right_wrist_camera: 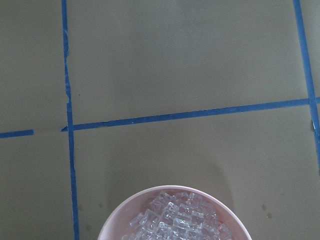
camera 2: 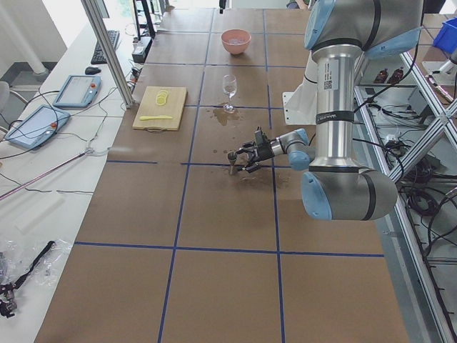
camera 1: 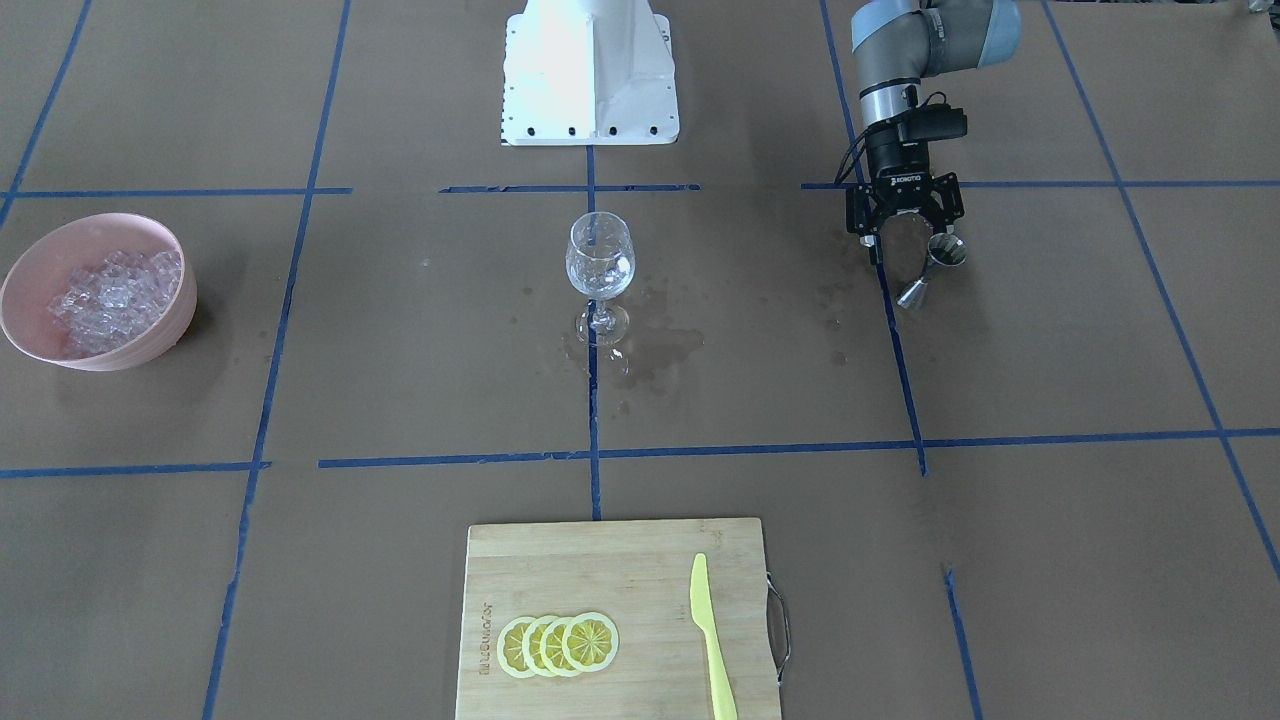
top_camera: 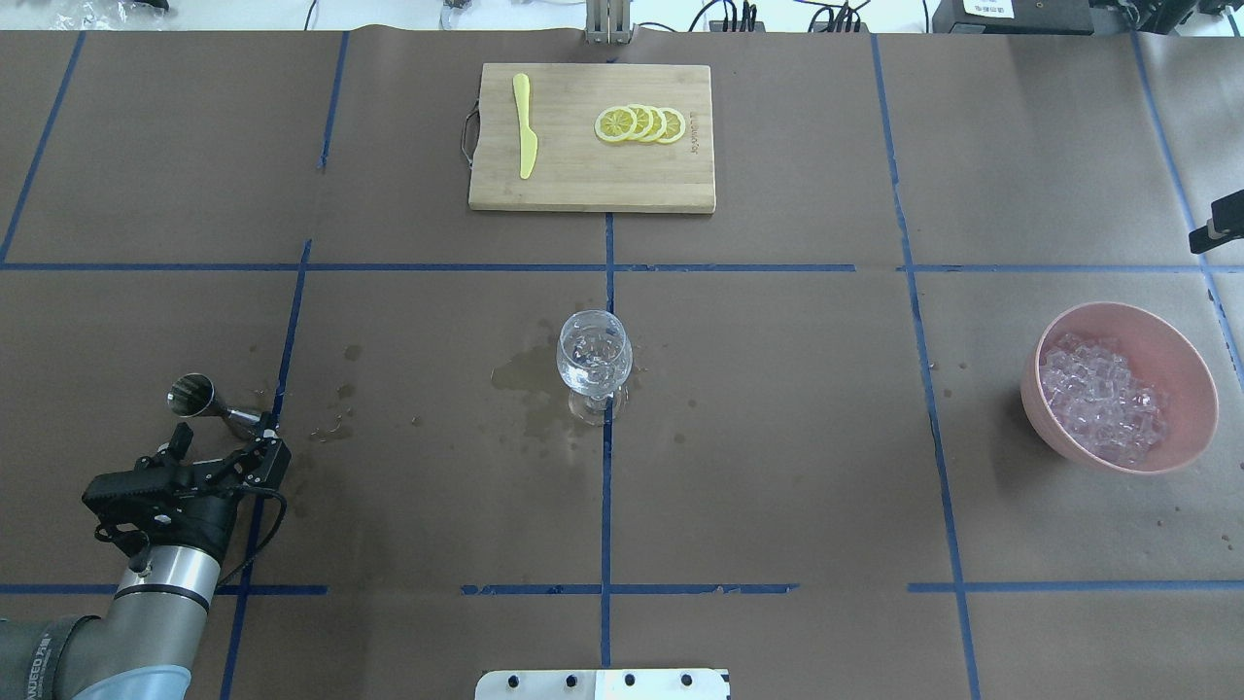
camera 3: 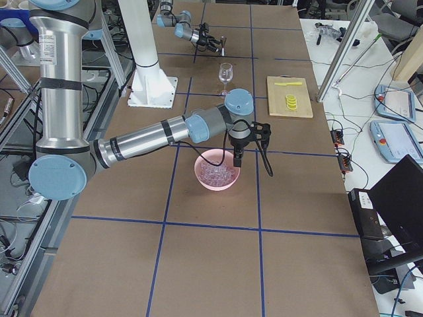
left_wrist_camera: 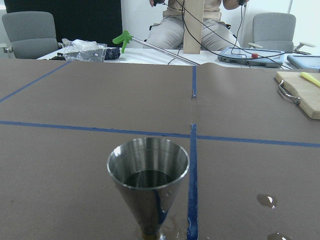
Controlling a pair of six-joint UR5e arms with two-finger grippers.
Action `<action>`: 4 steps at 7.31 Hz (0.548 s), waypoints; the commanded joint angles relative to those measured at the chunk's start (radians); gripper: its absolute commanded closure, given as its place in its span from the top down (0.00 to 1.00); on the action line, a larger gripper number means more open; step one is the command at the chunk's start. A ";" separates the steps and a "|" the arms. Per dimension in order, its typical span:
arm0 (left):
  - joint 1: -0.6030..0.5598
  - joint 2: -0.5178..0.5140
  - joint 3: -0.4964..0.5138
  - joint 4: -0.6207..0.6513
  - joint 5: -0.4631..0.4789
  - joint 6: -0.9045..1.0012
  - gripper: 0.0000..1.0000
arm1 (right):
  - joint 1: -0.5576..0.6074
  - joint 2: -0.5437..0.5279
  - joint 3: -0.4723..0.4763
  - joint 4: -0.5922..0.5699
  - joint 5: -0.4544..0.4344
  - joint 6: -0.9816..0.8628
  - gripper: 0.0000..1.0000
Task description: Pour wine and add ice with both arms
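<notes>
A steel jigger [left_wrist_camera: 148,187] stands upright on the table with a little liquid, the wine [left_wrist_camera: 149,179], in its cup. My left gripper [camera 1: 905,245] is low and level right behind the jigger [top_camera: 209,403], jaws spread open. The clear wine glass [camera 1: 600,262] stands mid-table with glints inside. The ice [top_camera: 1098,399] fills a pink bowl [top_camera: 1181,365]. My right gripper [camera 3: 236,160] hangs above the bowl [camera 3: 198,173]; it is open. Its wrist view shows the ice [right_wrist_camera: 172,220] below and no fingers.
Wet patches [top_camera: 525,374] lie around the glass and near the jigger. A bamboo board [camera 1: 600,570] with lemon slices [camera 1: 558,643] and a yellow knife [camera 1: 712,640] lies at the operators' side. The white base block [camera 1: 590,70] is behind the glass.
</notes>
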 commanded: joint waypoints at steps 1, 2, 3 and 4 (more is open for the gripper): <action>-0.026 -0.002 0.021 0.000 0.018 -0.014 0.94 | -0.021 0.000 0.001 0.010 -0.002 0.023 1.00; -0.034 -0.005 0.029 0.000 0.020 -0.015 0.92 | -0.022 0.000 0.001 0.017 -0.002 0.026 1.00; -0.042 -0.005 0.035 0.000 0.020 -0.015 0.90 | -0.027 0.000 0.001 0.017 -0.002 0.026 1.00; -0.043 -0.007 0.037 0.000 0.020 -0.015 0.86 | -0.027 -0.001 0.001 0.017 -0.004 0.026 1.00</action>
